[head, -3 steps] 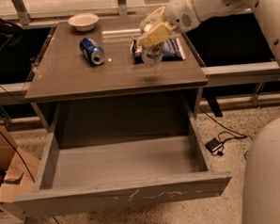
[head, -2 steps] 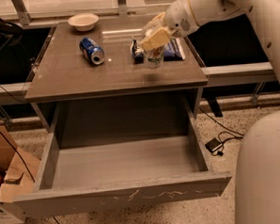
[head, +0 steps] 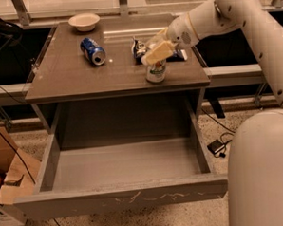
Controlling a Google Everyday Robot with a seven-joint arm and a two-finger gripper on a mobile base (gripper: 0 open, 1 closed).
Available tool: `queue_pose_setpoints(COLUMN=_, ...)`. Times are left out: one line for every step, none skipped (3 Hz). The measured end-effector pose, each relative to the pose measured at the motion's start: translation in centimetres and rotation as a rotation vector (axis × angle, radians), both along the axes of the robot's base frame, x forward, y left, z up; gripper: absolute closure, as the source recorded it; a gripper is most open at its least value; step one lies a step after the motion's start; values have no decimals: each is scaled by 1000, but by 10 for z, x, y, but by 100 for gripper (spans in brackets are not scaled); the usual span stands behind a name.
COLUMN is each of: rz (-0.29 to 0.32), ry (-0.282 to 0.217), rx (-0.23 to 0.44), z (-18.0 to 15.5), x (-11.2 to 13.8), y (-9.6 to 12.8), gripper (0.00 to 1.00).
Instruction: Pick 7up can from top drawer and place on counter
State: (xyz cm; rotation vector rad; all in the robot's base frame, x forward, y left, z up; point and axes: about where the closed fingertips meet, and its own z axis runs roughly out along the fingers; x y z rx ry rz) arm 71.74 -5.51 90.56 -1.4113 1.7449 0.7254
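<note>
The 7up can (head: 156, 71) is upright at the front right of the counter (head: 82, 75), its base on or just above the surface; I cannot tell which. My gripper (head: 158, 52) reaches in from the upper right and is opening around the can's upper part, its cream fingers (head: 161, 49) covering the top. The top drawer (head: 131, 198) is pulled fully open below the counter. Its grey floor holds nothing and its front panel is scratched.
A blue can (head: 92, 51) lies on its side at the counter's middle left. A white bowl (head: 84, 22) sits at the back. A dark snack bag (head: 139, 47) lies just behind the gripper. My white body (head: 263, 175) fills the lower right. A cardboard box (head: 6, 164) stands on the floor at the left.
The gripper has carried the 7up can from above the back right of the counter forward and down to the front right edge.
</note>
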Motion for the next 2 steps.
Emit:
queue_pose_setpoints(rz=1, ry=2, rx=0, z=-2, x=0, y=0, gripper=0)
queue_pose_setpoints(rz=1, ry=3, rx=0, z=-2, x=0, y=1, gripper=0)
